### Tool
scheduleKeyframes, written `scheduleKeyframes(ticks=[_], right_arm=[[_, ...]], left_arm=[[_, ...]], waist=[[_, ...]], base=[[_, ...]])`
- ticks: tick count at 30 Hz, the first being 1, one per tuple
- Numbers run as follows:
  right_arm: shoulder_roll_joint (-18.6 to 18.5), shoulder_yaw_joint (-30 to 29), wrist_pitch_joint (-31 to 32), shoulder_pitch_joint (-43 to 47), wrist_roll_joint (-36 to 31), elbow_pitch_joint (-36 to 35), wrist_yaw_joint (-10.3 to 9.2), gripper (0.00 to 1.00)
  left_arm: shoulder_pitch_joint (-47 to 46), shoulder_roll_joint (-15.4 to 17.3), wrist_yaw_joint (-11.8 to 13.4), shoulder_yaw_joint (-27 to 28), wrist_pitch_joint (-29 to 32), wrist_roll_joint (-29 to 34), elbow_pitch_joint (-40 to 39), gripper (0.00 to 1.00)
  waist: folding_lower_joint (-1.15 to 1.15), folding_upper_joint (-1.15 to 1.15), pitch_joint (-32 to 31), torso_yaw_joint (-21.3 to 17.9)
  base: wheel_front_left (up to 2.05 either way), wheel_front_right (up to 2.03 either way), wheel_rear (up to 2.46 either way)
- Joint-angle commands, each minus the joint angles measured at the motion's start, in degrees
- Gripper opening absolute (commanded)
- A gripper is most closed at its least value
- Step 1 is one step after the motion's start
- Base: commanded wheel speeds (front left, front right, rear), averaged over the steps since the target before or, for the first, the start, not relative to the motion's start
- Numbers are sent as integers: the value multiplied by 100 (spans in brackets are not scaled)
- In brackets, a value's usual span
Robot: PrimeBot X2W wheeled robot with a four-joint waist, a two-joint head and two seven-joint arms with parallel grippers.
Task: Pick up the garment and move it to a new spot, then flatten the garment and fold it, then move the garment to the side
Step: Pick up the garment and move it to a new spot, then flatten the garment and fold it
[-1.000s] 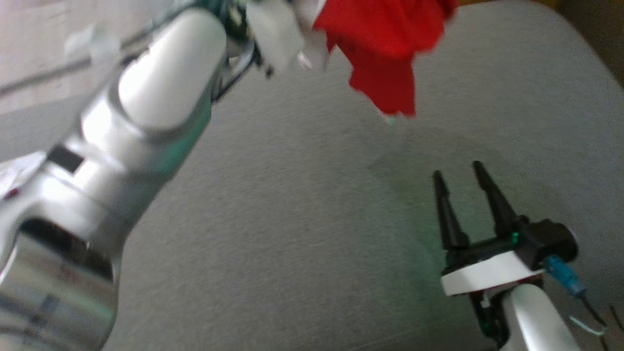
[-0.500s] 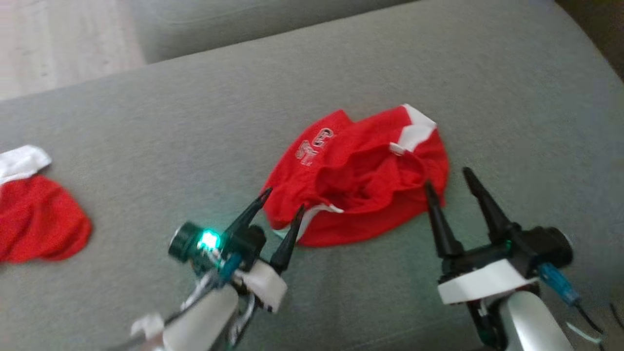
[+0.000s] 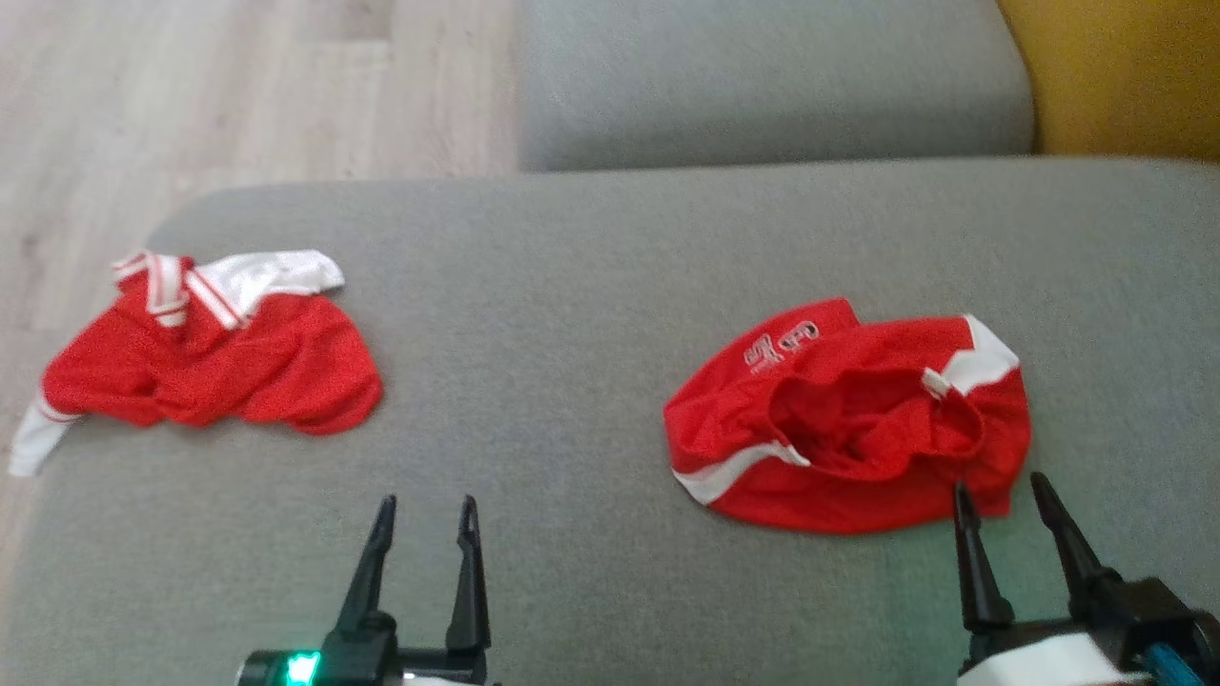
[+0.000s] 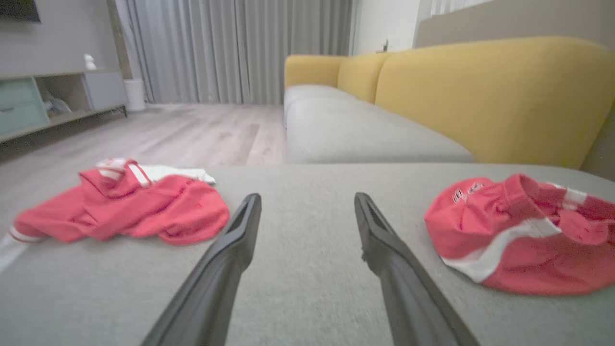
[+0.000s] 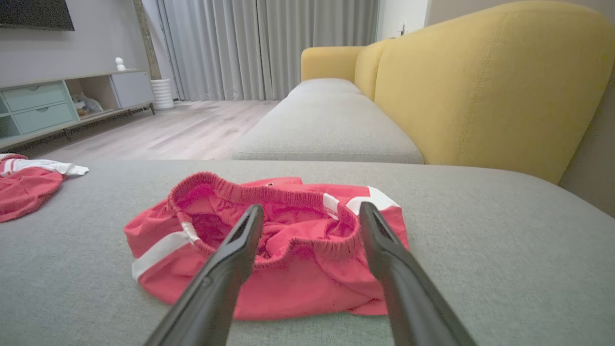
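**Shorts down on the sofa, both hands empty**

A second ago the red shorts (image 3: 848,424) hung from the left hand (image 3: 426,505). Now they lie in a heap on the grey sofa seat (image 3: 572,314), and that hand has let go and drawn off, fingers spread wide with nothing between them. The right hand (image 3: 1000,484) is just as wide open and also empty.

The trouble I see coming is in the crumple. The shorts sit bunched with the elastic waistband gaping upward and one white stripe folded under. A pinch there could catch only the waistband, or both layers at once, and dragging that would bunch the cloth tighter instead of flattening it. A low approach might also nip the seat fabric. A red shirt (image 3: 219,367) lies on the same seat and could be mistaken for the garment.

Taking the yellow backrest (image 3: 1125,76) as the mark: the shorts lie at the end of the seat nearer it, and the shirt at the end farthest from it. The right hand's fingertips sit at the edge of the shorts nearest me, by the end closer to the backrest; whether they touch, I cannot tell. The left hand is well apart from the shorts, on the shirt's side.
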Motion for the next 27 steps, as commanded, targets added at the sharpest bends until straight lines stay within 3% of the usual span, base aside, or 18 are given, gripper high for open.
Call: scheduleKeyframes(ticks=[1, 6, 15, 27], right_arm=[[-36, 58, -62, -31, 39, -242, -4, 100], [-36, 165, -62, 85, 246, -292, -4, 100], [-36, 255, -62, 128, 369, -305, -4, 100], [-36, 198, -62, 99, 409, -246, -4, 100]], left_arm=[[-52, -99, -53, 400, -70, 269, -550, 100], [308, -196, -205, 794, -71, 586, -1104, 100], [565, -246, -482, 1048, -71, 757, -1084, 100], [573, -254, -536, 986, -71, 663, -964, 100]], waist=[[1, 0, -353, 331], [1, 0, -449, 317], [1, 0, -550, 242], [1, 0, -564, 237]], base=[[0, 0, 0], [0, 0, 0], [0, 0, 0], [0, 0, 0]])
